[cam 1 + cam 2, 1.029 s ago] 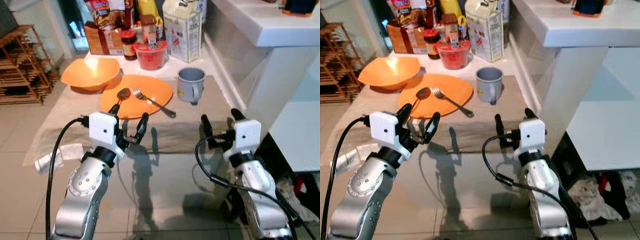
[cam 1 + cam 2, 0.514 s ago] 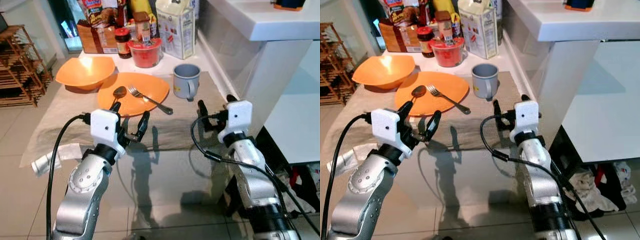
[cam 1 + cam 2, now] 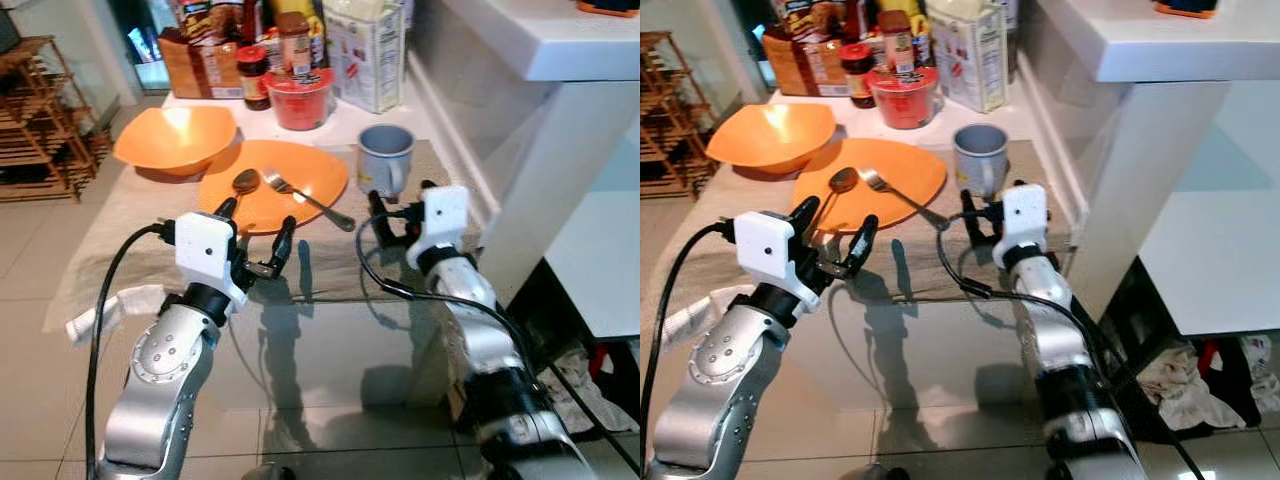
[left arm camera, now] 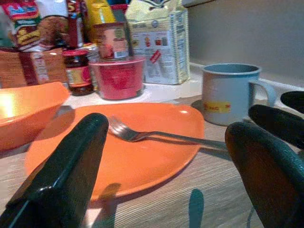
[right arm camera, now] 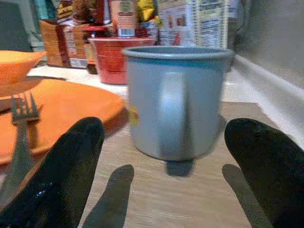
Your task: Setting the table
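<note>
— Tiled floor runs beside a low table (image 3: pixel 140 215) under a beige cloth. What's laid out?

— One orange plate (image 3: pixel 272 185), one fork (image 3: pixel 305 200) and one spoon (image 3: pixel 242 186) on it, one orange bowl (image 3: pixel 175 140) beside it, one grey mug (image 3: pixel 385 158).

— How does the fork lie?

— Its long axis is diagonal, tines toward the jars at the back, handle reaching over the plate's rim toward the mug side.

— And the arms?

— Both extend forward. The left gripper (image 3: pixel 252 238) hovers, fingers spread, at the plate's near edge. The right gripper (image 3: pixel 976 214) is parted too, just before the mug's handle, not touching.
</note>
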Robot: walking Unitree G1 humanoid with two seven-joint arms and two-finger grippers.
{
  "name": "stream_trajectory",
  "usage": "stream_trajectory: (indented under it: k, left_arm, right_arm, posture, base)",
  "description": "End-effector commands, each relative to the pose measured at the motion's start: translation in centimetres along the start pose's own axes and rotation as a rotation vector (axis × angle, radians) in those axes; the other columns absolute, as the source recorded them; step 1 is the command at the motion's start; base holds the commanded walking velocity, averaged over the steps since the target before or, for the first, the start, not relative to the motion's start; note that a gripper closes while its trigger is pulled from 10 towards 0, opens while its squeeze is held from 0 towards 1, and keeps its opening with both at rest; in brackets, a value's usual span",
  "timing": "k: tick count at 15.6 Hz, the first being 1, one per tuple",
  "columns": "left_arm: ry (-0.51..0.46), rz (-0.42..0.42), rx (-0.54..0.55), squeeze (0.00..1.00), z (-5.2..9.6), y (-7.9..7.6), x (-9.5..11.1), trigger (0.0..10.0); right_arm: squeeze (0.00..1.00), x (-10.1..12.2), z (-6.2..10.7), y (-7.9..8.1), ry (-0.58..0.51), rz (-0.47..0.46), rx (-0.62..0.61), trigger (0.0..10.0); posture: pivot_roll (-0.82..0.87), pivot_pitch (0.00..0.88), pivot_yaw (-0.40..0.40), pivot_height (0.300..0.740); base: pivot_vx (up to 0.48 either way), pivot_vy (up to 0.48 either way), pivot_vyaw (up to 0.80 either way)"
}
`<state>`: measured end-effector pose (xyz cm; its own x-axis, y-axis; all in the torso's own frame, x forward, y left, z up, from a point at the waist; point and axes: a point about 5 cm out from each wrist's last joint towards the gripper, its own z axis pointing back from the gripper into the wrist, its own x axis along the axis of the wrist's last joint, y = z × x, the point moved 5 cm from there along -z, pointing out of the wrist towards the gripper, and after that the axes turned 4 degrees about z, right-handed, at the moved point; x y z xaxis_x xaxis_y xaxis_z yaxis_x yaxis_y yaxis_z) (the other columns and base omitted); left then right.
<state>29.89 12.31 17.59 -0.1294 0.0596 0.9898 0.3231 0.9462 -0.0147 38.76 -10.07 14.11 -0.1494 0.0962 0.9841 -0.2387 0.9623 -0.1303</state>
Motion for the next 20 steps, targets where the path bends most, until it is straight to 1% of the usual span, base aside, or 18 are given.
stream_trajectory:
  k: [1, 3, 6, 9, 13, 18, 20]
  left_arm:
    - [-0.010, -0.012, 0.007, 0.00, 0.1, 0.4, 0.5, 10.0]
    - [-0.010, -0.023, 0.010, 0.00, 0.1, 0.6, 0.8, 10.0]
    - [-0.007, -0.034, 0.008, 0.00, 0.3, 0.6, 1.1, 10.0]
    - [-0.002, -0.034, 0.006, 0.00, 0.4, 0.6, 1.1, 10.0]
    - [0.003, -0.028, 0.003, 0.00, 0.3, 0.5, 1.0, 10.0]
    - [0.002, -0.026, 0.001, 0.00, 0.1, 0.5, 1.0, 10.0]
    - [-0.001, -0.029, 0.001, 0.00, -0.1, 0.6, 1.0, 10.0]
  right_arm:
    - [0.00, 0.3, -0.3, 0.2, -0.011, 0.005, 0.006, 10.0]
    - [0.00, 0.2, -1.2, 0.7, -0.001, 0.005, 0.011, 10.0]
    - [0.00, 0.5, -1.9, 1.2, -0.009, 0.006, 0.015, 10.0]
    - [0.00, 0.3, -2.0, 0.7, -0.012, 0.021, -0.016, 10.0]
    - [0.00, 0.0, -2.0, -0.4, -0.002, 0.050, -0.067, 10.0]
    - [0.00, -0.3, -2.0, -0.8, 0.009, 0.052, -0.089, 10.0]
    - [0.00, 0.0, -2.1, -0.6, -0.007, 0.050, -0.080, 0.0]
  posture:
    - [0.03, 0.000, 0.067, 0.740]
    - [0.05, 0.000, 0.069, 0.740]
    - [0.06, 0.000, 0.071, 0.740]
    - [0.05, 0.000, 0.074, 0.740]
    - [0.04, 0.000, 0.073, 0.740]
    - [0.03, 0.000, 0.073, 0.740]
    - [0.04, 0.000, 0.072, 0.740]
  base:
    - [0.000, 0.000, 0.00]
    - [0.000, 0.000, 0.00]
    - [0.000, 0.000, 0.00]
    - [0.000, 0.000, 0.00]
    - [0.000, 0.000, 0.00]
    - [0.000, 0.000, 0.00]
    - [0.000, 0.000, 0.00]
